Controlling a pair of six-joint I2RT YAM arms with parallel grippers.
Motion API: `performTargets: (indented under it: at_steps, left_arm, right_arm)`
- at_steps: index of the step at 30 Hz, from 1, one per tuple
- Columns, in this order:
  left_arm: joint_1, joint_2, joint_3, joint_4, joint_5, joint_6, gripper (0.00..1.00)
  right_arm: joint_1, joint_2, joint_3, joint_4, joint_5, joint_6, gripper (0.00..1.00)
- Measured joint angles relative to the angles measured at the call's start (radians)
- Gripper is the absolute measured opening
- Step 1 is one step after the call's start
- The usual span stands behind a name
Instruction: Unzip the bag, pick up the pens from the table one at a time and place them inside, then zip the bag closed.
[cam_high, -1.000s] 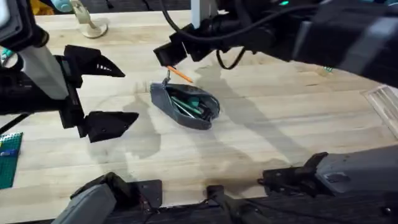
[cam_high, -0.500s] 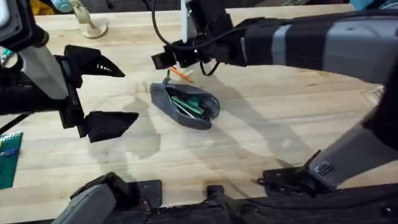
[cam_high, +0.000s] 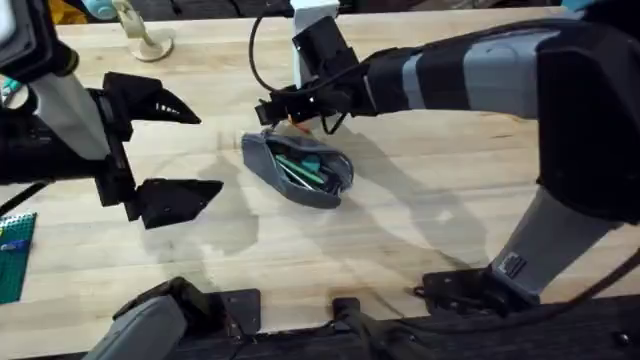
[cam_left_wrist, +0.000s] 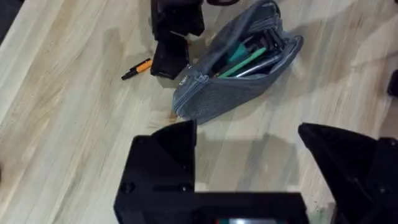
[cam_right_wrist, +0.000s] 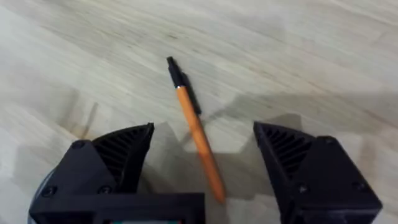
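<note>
Inside unzipped bag (cam_high: 300, 170): teal-green pens (cam_high: 298, 168). Right claw (cam_high: 283, 110) spread over orange pen (cam_right_wrist: 196, 134); left claw (cam_high: 170, 148) spread.

A grey bag (cam_left_wrist: 236, 81) holds teal-green pens (cam_left_wrist: 239, 56), an orange black-tipped pen (cam_right_wrist: 194, 127) lies on the pale wood-grained table (cam_right_wrist: 298, 56)

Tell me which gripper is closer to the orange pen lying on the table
Right. The right gripper hangs directly over the orange pen, fingers open on either side of it. The left gripper is open too, off to the side past the bag.
</note>
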Motion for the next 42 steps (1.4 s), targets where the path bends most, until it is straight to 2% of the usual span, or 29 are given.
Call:
performTargets:
  at_steps: [4, 5, 6, 7, 14, 17, 24, 29, 36, 42]
  left_arm:
    - [0.0, 0.0, 0.0, 0.0, 0.0, 0.0, 0.994]
    - [0.0, 0.0, 0.0, 0.0, 0.0, 0.0, 0.994]
    - [0.0, 0.0, 0.0, 0.0, 0.0, 0.0, 0.994]
    - [0.0, 0.0, 0.0, 0.0, 0.0, 0.0, 0.994]
    - [0.0, 0.0, 0.0, 0.0, 0.0, 0.0, 0.993]
    - [0.0, 0.0, 0.0, 0.0, 0.0, 0.0, 0.993]
    - [0.0, 0.0, 0.0, 0.001, 0.0, 0.0, 0.993]
    - [0.0, 0.0, 0.0, 0.002, 0.0, 0.0, 0.993]
    - [0.0, 0.0, 0.0, 0.002, 0.0, 0.0, 0.993]
    - [0.0, 0.0, 0.0, 0.002, 0.0, 0.0, 0.993]
  right_arm:
    - [0.006, 0.003, 0.001, -0.006, 0.01, 0.0, 0.994]
    - [0.007, 0.004, 0.003, -0.008, 0.016, -0.001, 0.968]
    - [0.007, 0.012, 0.009, -0.016, 0.039, -0.003, 0.837]
    - [0.008, 0.013, 0.01, -0.02, 0.046, -0.004, 0.808]
    - [0.038, 0.026, 0.034, -0.08, 0.109, -0.096, 0.749]
    - [0.072, 0.029, 0.042, -0.104, 0.158, -0.139, 0.687]
    - [0.106, 0.029, 0.044, -0.108, 0.18, -0.158, 0.402]
    - [0.109, 0.029, 0.045, -0.108, 0.181, -0.162, 0.066]
    - [0.111, 0.03, 0.054, -0.118, 0.211, -0.162, 0.041]
    - [0.105, 0.029, 0.106, -0.234, 0.23, -0.163, 0.034]
